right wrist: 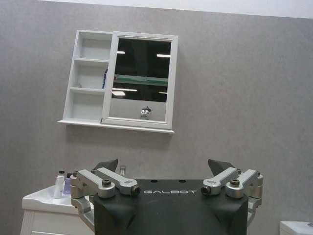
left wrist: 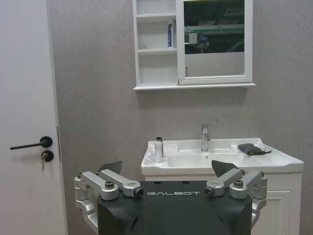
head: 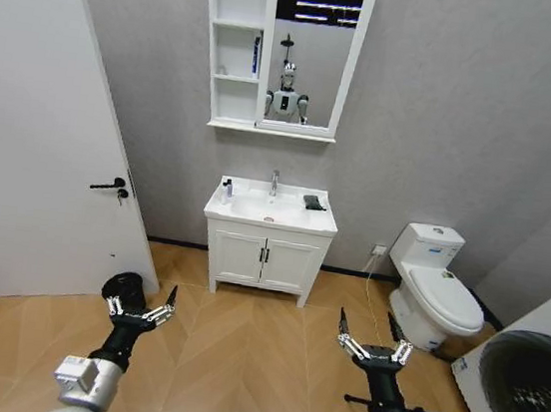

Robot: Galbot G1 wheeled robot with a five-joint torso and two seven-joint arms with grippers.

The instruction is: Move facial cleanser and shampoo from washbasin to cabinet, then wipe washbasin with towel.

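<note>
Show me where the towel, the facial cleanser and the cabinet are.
towel (left wrist: 252,148): left wrist view, middle of the dark cloth.
facial cleanser (left wrist: 158,152): left wrist view, white body below the cap.
cabinet (head: 233,78): head view, front edge of a shelf.

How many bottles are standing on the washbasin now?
2. The facial cleanser and the shampoo stand side by side on the washbasin rim, at its left back corner. In the head view they overlap, so nothing smaller behind them could be ruled out.
</note>
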